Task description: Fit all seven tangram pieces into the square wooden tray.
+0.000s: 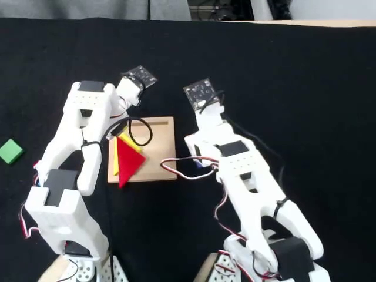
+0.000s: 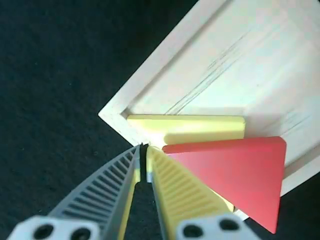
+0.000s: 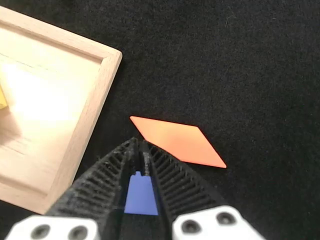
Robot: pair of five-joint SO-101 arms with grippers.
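1. The left fingers point(image 2: 144, 149) are pressed together with only a thin dark slit between them. Whether they pinch anything cannot be told.
2. Their tips sit at a corner of the wooden tray point(image 2: 150, 70), right at the near edge of a yellow piece point(image 2: 185, 127) that lies inside along the tray's wall.
3. Just beside these fingers a red triangle point(image 2: 235, 170) rests partly over the yellow piece, one corner jutting out past the tray's rim.
4. The right fingers point(image 3: 141, 145) are closed at the tips, with a blue piece point(image 3: 140, 194) lying on the counter beneath them.
5. Just beyond the right fingertips an orange piece point(image 3: 177, 141), a slanted four-sided shape, lies flat on the black counter point(image 1: 294, 88), outside the tray.
6. The tray's outer corner stands off to one side of the right fingers, near but not touching them.
7. A green piece point(image 1: 10, 151) lies on the counter, well apart from both sets of fingers and from the tray.
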